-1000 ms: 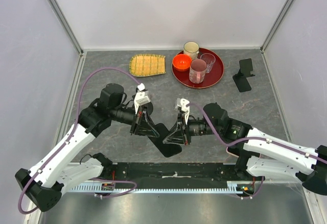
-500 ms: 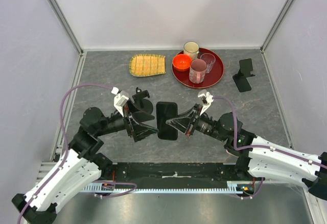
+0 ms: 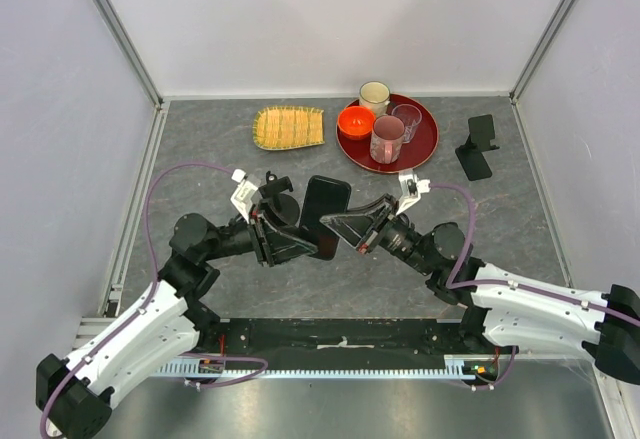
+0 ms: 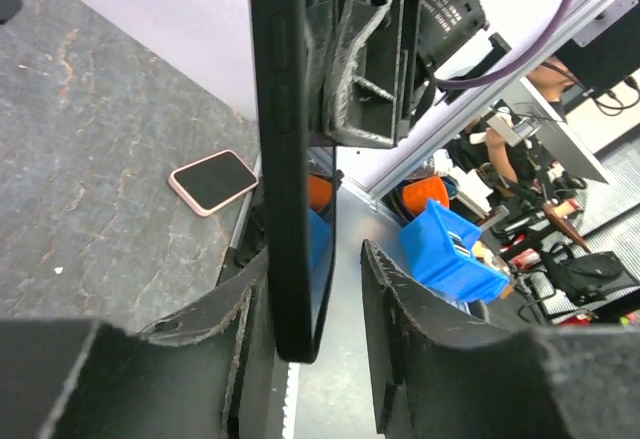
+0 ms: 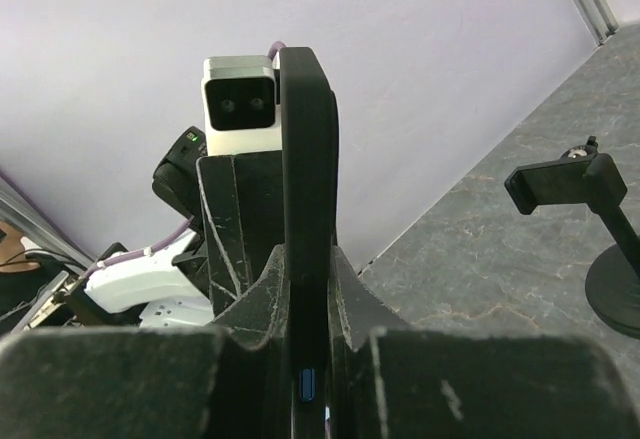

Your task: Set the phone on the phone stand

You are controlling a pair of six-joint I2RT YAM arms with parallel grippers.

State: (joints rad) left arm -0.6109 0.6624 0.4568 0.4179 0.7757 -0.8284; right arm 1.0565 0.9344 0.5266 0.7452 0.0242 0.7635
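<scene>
Because the right tool pinches the phone on its edge above the tabletop, the left tool sits wide around it, maybe to steady it for the stand nearby.

Table: dark grey, stone-look top, and here's what sits on it.
Back left: yellow woven mat, lying flat.
Back centre: round red tray, just beside the mat.
Far right: angled black stand, near the tray.
Middle: phone stand, upright on its disc base.
Near edge: pink phone, flat, screen up.
</scene>
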